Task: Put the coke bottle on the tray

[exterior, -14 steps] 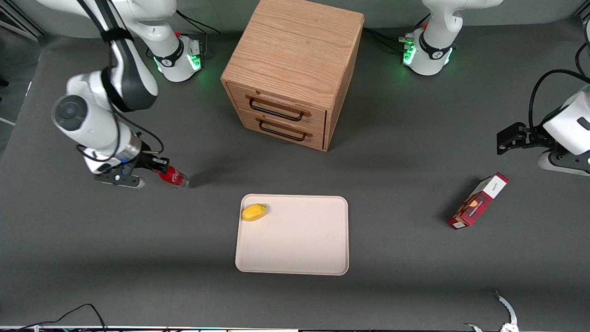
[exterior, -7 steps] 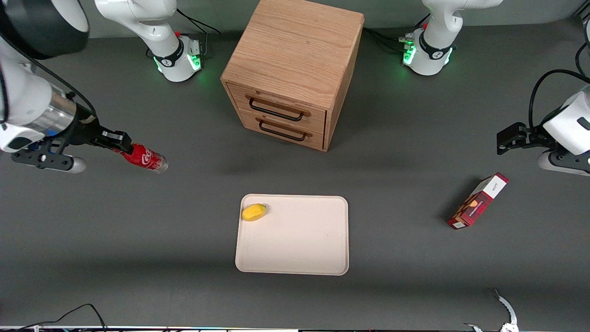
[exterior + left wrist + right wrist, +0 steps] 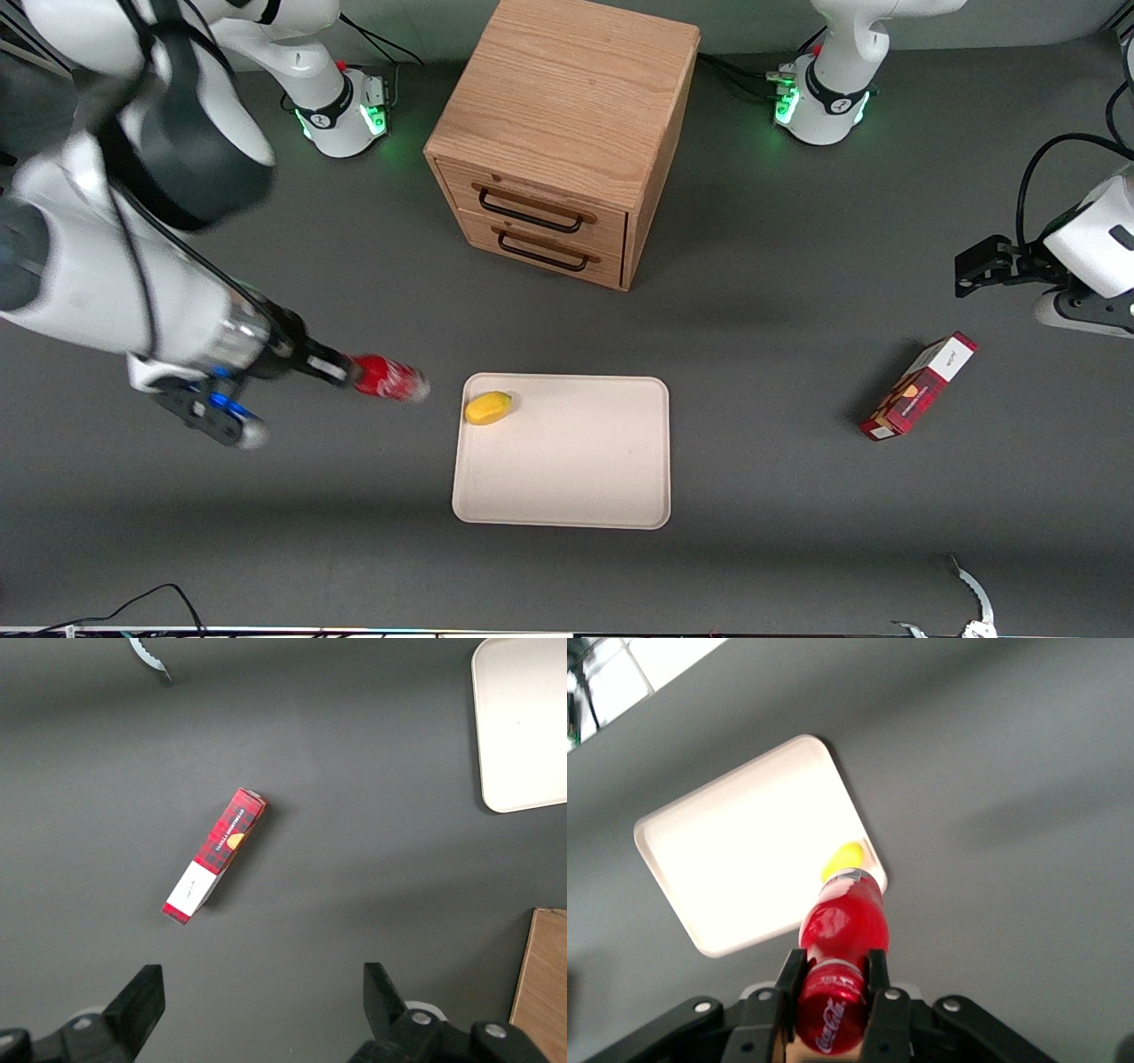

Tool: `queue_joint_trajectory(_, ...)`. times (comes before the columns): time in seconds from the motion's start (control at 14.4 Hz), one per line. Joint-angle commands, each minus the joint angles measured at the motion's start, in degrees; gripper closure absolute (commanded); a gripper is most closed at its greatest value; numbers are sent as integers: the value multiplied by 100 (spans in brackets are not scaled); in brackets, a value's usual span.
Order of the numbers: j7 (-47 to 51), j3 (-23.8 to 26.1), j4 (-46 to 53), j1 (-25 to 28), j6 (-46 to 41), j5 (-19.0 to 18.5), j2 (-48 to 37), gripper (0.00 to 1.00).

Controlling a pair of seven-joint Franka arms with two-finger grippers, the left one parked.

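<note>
My right gripper (image 3: 341, 373) is shut on the coke bottle (image 3: 388, 378), a small red bottle with white lettering. It holds the bottle on its side above the table, clear base pointing at the tray (image 3: 576, 478). The bottle is just short of the tray's rim, beside the tray's corner farther from the front camera. In the right wrist view the two black fingers (image 3: 876, 988) clamp the bottle (image 3: 837, 957) near its label, and the cream tray (image 3: 735, 859) lies below and ahead of it.
A yellow fruit (image 3: 488, 408) lies in the tray's corner nearest the bottle, also seen in the right wrist view (image 3: 843, 858). A wooden two-drawer cabinet (image 3: 567, 133) stands farther from the front camera. A red and white carton (image 3: 919, 386) lies toward the parked arm's end.
The gripper took the bottle off the table, swung outward with it, then came toward the tray. The bottle now hangs next to the tray's edge.
</note>
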Motion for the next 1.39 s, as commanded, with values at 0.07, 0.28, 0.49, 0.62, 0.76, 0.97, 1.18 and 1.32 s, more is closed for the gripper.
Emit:
queue_joint_trajectory(0.07,1141,107,530,305,740,-574,1041,100)
queue_joint_trajectory(0.28,1617,264,521,376,1303,-1040,1472,100)
queue_joint_trajectory(0.49,1960,300,512,463,1646,-1506,1806,100)
queue_joint_trajectory(0.62,2005,300,512,473,1744,-1542,1868,100)
queue_joint_trajectory(0.76,2005,300,504,473,1753,-1568,1869,57)
queue_joint_trajectory(0.97,1953,457,512,420,1683,-1718,1781,0)
queue_joint_trajectory(1.18,1673,686,504,306,843,-1718,1151,0)
queue_joint_trajectory(1.32,885,879,460,140,-166,-1692,404,0)
